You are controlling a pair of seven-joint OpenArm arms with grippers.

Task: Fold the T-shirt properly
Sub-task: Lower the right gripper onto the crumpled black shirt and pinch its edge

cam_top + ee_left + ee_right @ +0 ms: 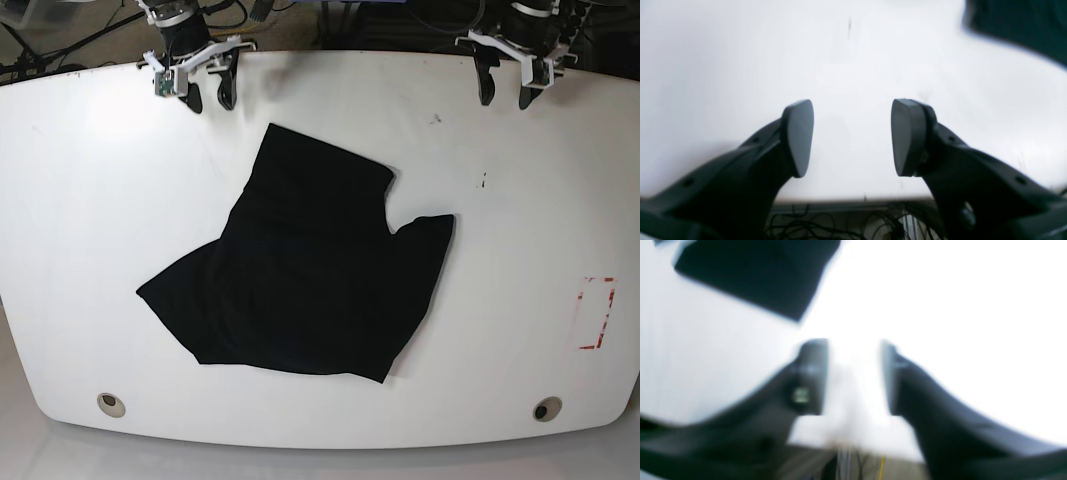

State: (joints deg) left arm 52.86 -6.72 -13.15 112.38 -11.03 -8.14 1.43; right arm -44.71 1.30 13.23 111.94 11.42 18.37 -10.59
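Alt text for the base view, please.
A large black cloth T-shirt lies flat, print hidden, mid white oval table. At the far edge both grippers hang open and empty: right gripper on the left, left gripper on the right.

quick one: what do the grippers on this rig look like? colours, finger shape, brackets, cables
Both match: the left gripper has two matte black fingers ending in flat, rounded, shield-shaped grey pads, with small holes along the fingers. The right gripper looks alike, though blurred. In the base view each sits on a white bracket; a small green board sits beside the right one. Dark cables run behind.
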